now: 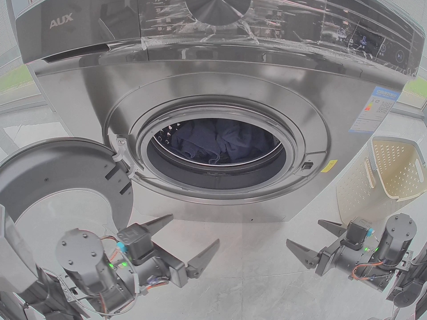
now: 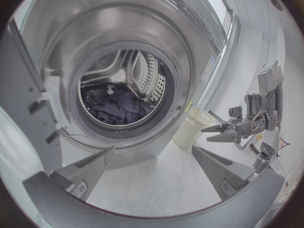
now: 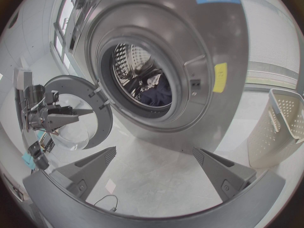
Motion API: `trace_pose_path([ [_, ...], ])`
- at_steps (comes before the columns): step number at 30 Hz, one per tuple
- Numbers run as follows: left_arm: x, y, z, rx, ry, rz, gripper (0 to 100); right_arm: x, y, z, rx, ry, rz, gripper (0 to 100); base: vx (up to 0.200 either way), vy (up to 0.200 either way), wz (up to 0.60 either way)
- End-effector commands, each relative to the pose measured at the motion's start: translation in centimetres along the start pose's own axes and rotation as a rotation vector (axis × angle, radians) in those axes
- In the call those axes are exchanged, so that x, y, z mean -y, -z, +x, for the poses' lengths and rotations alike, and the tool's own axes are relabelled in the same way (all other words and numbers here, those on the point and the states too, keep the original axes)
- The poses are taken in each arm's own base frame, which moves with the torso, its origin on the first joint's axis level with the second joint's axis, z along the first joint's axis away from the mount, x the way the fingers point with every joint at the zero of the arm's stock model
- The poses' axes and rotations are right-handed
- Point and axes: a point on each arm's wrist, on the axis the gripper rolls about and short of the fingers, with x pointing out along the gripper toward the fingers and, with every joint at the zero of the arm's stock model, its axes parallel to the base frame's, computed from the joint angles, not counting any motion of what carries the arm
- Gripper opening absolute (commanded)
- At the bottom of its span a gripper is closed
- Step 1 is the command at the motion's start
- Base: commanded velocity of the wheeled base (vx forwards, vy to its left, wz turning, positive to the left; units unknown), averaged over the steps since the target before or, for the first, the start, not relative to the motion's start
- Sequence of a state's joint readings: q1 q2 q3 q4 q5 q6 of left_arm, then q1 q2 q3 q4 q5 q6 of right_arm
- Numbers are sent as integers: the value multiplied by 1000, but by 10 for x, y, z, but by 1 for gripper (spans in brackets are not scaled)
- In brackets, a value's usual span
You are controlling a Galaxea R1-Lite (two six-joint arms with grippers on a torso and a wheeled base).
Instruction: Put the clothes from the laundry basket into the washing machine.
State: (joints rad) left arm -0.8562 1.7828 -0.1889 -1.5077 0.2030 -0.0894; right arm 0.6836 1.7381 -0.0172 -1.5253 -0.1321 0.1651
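Observation:
The silver washing machine stands in front of me with its round door swung open to the left. Dark blue clothes lie in a heap inside the drum; I also see these clothes in the left wrist view and the clothes in the right wrist view. The cream laundry basket stands on the floor at the machine's right. My left gripper is open and holds nothing, low at the front left. My right gripper is open and holds nothing, low at the front right, beside the basket.
Pale tiled floor lies between the grippers and the machine. The open door juts out on the left, close to my left arm. A thin cable and a small white tag lie on the floor.

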Motion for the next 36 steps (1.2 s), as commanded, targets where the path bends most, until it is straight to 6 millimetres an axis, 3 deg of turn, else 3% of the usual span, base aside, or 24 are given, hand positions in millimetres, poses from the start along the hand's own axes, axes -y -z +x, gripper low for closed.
trace_pose_path([
  [1,-18,-16,-35,69,-54,5,100,12,-18,-19,102,63,20,100,0,0,0],
  [6,-30,-18,-65,85,-101,1,100,18,-22,-35,79,123,22,100,-120,0,0],
  [13,-38,-31,-88,135,-134,18,100,23,-22,-63,37,188,32,100,-57,0,0],
  [18,-42,-33,-116,119,-167,16,100,34,-20,-96,25,275,43,100,-40,0,0],
  [27,-53,-19,-166,50,-280,16,100,39,-7,-148,75,396,43,100,-89,0,0],
  [36,-54,-8,-198,93,-383,5,100,35,10,-179,151,452,28,100,-133,0,0],
])
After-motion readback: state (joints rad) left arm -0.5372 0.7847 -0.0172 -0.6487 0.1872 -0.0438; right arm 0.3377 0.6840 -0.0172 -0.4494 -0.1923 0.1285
